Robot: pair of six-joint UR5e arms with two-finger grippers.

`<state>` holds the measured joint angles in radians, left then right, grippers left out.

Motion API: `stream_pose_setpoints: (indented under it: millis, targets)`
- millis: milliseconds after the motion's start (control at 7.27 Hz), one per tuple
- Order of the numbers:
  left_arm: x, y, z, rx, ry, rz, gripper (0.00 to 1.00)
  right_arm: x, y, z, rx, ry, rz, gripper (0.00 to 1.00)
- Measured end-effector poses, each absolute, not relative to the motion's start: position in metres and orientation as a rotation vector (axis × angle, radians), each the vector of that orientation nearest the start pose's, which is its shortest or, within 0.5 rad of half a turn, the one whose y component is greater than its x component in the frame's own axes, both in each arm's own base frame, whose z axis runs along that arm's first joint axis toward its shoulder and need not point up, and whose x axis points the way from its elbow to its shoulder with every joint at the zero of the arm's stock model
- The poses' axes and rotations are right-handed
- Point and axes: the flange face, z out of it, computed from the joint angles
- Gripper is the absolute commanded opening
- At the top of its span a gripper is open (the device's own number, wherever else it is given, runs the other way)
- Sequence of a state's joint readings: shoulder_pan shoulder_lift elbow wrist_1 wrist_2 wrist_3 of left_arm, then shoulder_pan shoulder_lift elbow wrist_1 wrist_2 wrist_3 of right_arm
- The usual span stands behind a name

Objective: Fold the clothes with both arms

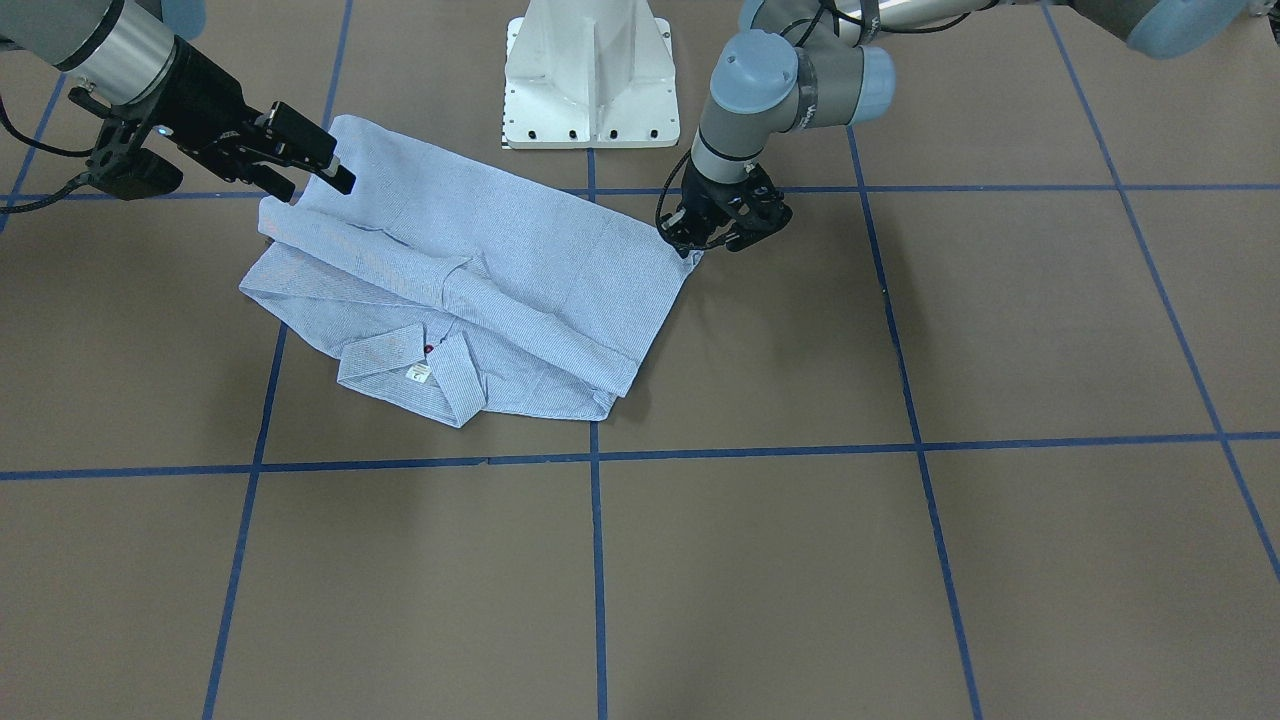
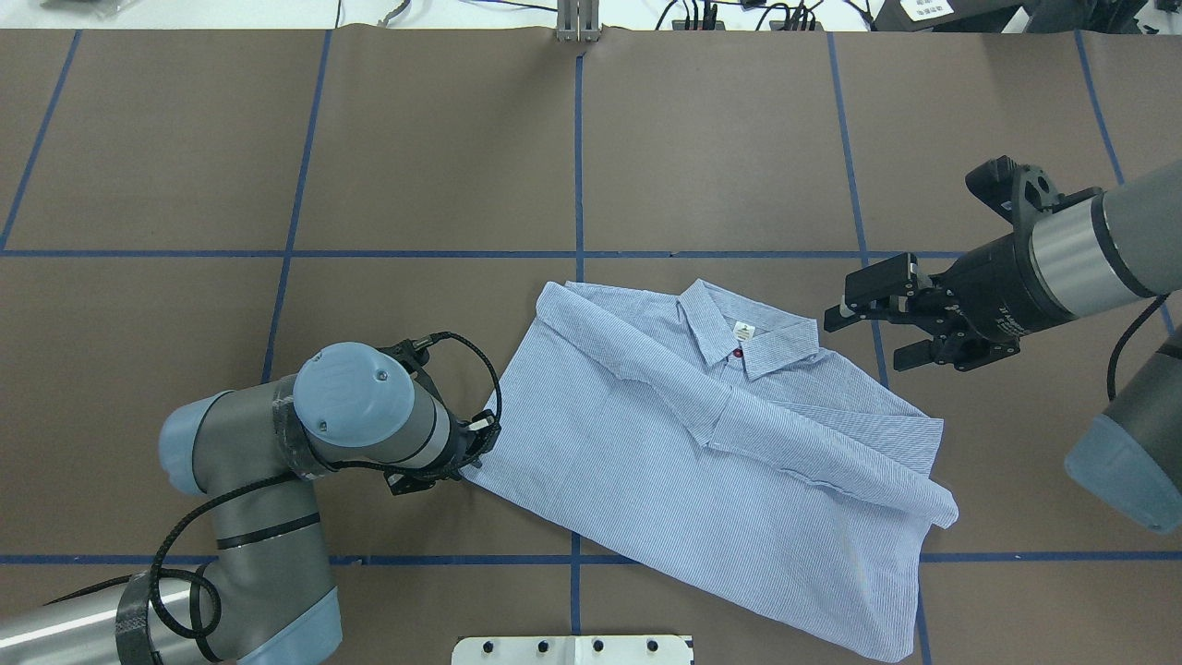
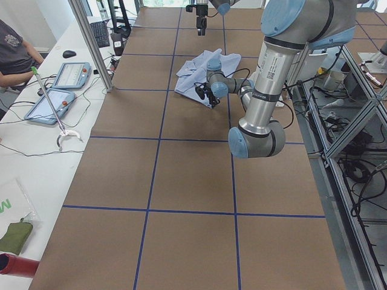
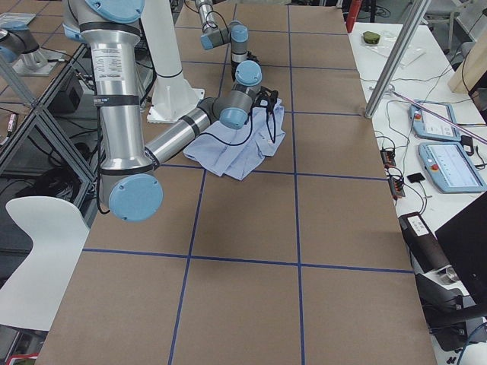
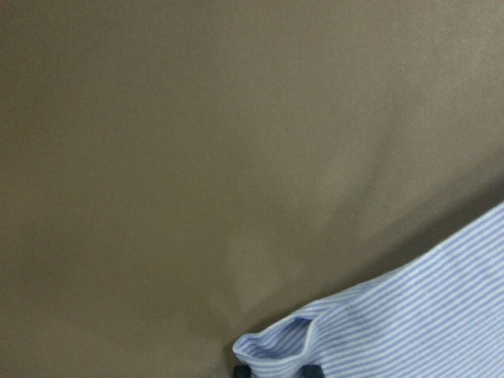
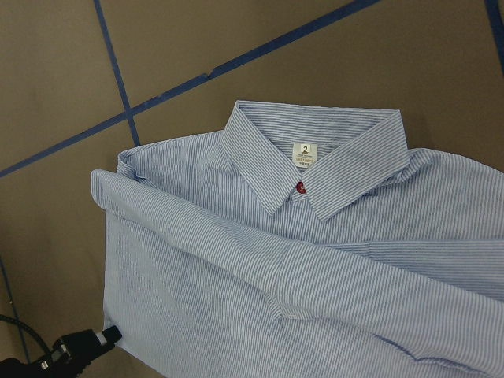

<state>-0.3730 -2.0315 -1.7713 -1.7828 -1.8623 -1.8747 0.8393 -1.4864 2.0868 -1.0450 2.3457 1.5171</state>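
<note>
The shirt (image 2: 646,443), finely striped in light blue and white, will handle as light, soft cloth that sags and creases wherever it is not held. It is best taken by its firmer edges, meaning the hem corners, the shoulder seams or the collar. The robot's left hand (image 1: 695,248) is low on the brown worktop (image 2: 277,185) at one hem corner (image 5: 276,346). In its wrist view that corner curls up in a small loop right at the dark fingertips, so the hand looks closed on it, though little of the fingers shows. From this corner the shirt spreads flat and at a slant across the middle of the worktop, with its hem end toward the robot's base. A long sleeve (image 2: 831,462) is folded across the body. The collar (image 2: 729,323) lies at the far end, with a white neck label (image 6: 305,152) and a red button (image 6: 301,187) just below it. The right hand (image 2: 863,340) is at that collar end, just beside the shoulder edge, with its two fingers spread apart and nothing between them. It seems to hover above the cloth rather than touch it, but its height is hard to judge. A one-handed lift would probably let the loose sleeve slide, so a matching grip at the opposite edge looks wise.
</note>
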Motion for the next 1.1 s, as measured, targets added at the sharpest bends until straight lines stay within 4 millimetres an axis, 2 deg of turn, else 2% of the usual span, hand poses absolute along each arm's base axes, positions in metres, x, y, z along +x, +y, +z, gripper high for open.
stream_pose_setpoints:
  millis: [138, 275, 688, 825, 1100]
  targets:
    - [0.552, -0.332, 0.288, -0.243, 0.884, -0.507, 0.09, -0.265, -0.39, 0.306, -0.162, -1.25, 0.244, 1.0]
    - [0.551, -0.333, 0.288, -0.242, 0.883, -0.51, 0.0, -0.266, -0.39, 0.306, -0.161, -1.248, 0.244, 1.0]
    - [0.548, -0.337, 0.286, -0.25, 0.882, -0.537, 0.0, -0.274, -0.387, 0.307, -0.147, -1.241, 0.245, 1.0]
    - [0.54, -0.346, 0.283, -0.243, 0.88, -0.554, 0.0, -0.274, -0.387, 0.307, -0.144, -1.241, 0.245, 1.0]
    - [0.507, -0.387, 0.273, -0.193, 0.893, -0.587, 0.0, -0.271, -0.389, 0.306, -0.139, -1.243, 0.251, 1.0]
